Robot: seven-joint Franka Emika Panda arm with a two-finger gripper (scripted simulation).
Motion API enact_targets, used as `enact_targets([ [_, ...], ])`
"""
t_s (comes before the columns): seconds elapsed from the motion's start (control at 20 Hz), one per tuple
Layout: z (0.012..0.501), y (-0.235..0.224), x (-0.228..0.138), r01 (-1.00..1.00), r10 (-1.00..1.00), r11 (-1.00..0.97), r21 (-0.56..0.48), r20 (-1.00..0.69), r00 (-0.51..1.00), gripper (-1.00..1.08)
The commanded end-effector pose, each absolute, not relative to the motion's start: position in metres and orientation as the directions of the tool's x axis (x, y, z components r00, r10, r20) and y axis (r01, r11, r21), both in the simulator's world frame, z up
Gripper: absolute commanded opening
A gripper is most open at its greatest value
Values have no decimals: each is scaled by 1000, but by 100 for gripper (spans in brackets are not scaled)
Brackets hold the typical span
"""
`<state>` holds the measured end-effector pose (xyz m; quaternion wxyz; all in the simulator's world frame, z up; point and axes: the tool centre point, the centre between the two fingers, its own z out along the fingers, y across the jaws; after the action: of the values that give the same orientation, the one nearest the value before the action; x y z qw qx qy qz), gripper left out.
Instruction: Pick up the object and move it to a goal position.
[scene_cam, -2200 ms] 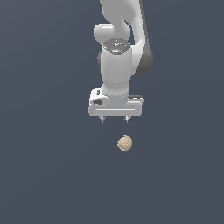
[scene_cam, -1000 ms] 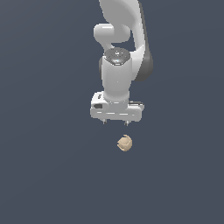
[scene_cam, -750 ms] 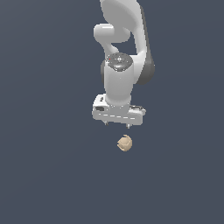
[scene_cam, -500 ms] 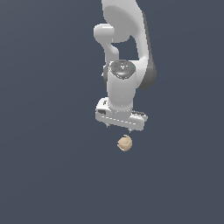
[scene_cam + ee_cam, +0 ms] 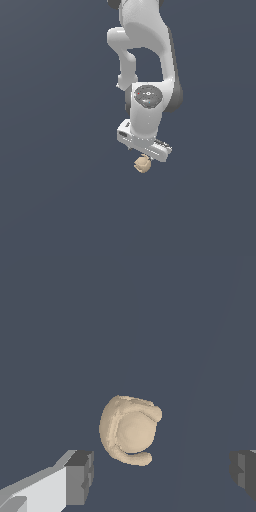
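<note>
The setting was no home, kitchen or workshop but a bare simulated space, and the renders showed it plainly. A flat, uniform slate-blue ground (image 5: pixel 55 150) filled both views, without texture, edges or horizon. The white arm (image 5: pixel 145 60) looked smooth and evenly shaded like a computer model, and the tan object (image 5: pixel 129 430) had the same plastic, featureless surface. The wrist view showed only a faint curved shadow across that ground.
</note>
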<state>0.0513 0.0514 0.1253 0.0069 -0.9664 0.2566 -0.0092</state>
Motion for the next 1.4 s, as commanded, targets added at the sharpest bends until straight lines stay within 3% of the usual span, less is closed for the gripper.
enact_targets([
  [0.0, 117, 56, 54, -544, -545, -839, -15, 10, 839, 100],
  [0.55, 94, 70, 60, -664, -664, -748, -2, 1, 748, 100],
  [1.05, 87, 71, 60, -677, -677, -736, 0, 0, 736, 100],
  [1.35, 60, 71, 59, -679, -679, -734, 0, 0, 734, 100],
])
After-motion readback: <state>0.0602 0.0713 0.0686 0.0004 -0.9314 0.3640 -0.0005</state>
